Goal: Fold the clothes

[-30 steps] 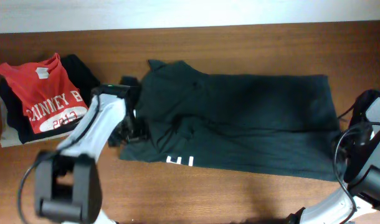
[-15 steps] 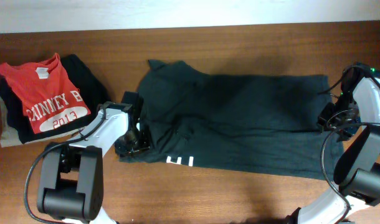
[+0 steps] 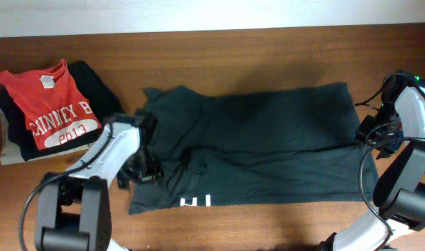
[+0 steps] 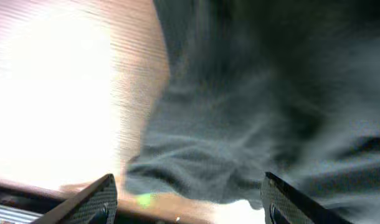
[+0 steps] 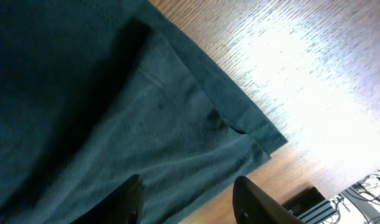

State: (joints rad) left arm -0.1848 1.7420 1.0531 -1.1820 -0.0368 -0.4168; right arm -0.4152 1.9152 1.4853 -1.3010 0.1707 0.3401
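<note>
**Dark T-shirt spread out on a wooden tabletop, folding begun**

We see the T-shirt (image 3: 268,132), very dark teal-black, lying lengthwise across the middle of the tabletop (image 3: 268,56). Its hem end points to the robot's right and its neck end to the left. The right half lies fairly flat. The left half is rumpled, with creases bunched near the collar. A few white block letters (image 3: 195,202) peek out at the near edge, so the print seems to be mostly face down or tucked under.

The left claw (image 4: 189,180) sits at the shirt's crumpled left edge. Its fingers are well apart, with cloth and bare wood between them. The right claw (image 5: 189,180) hovers at a hem corner on the far right, its fingers also apart above the fabric and clamped on nothing.

In our judgement the near side is already folded in over the body. Smoothing, bringing in the far side and doubling the body all remain.

Well to the left, apart from the shirt, a red T-shirt (image 3: 56,108) tops a stack of folded garments (image 3: 94,80).
</note>
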